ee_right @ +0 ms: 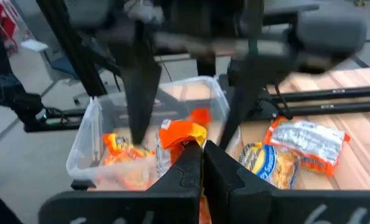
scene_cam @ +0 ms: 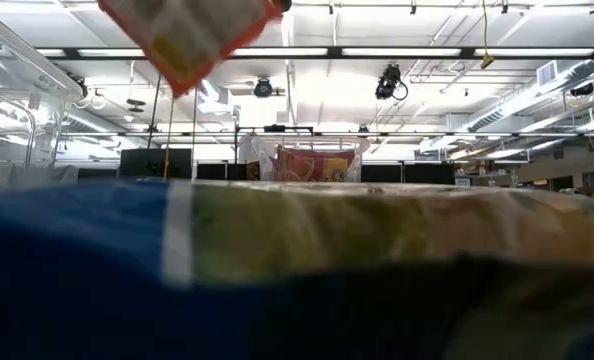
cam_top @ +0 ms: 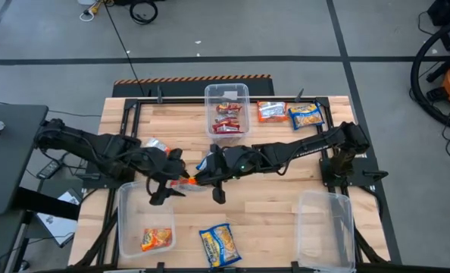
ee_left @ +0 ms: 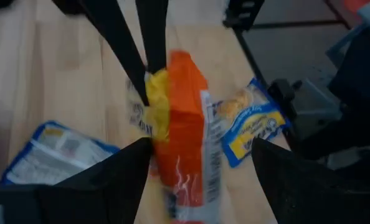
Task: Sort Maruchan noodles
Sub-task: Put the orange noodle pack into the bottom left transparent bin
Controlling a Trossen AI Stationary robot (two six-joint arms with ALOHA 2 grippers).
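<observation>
table (cam_top: 278,201): pale wood planks | bins (cam_top: 323,227): clear plastic | packets (cam_top: 220,244): glossy plastic

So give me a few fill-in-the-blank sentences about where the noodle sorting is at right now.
1. The packet gripped by the right end effector over the table's middle is ___ in colour.
2. The left end effector, right next to that packet, has its fingers ___.
3. The clear bin between the two arms' bases holds only ___ packets.

Missing words: orange; open; red.
</observation>
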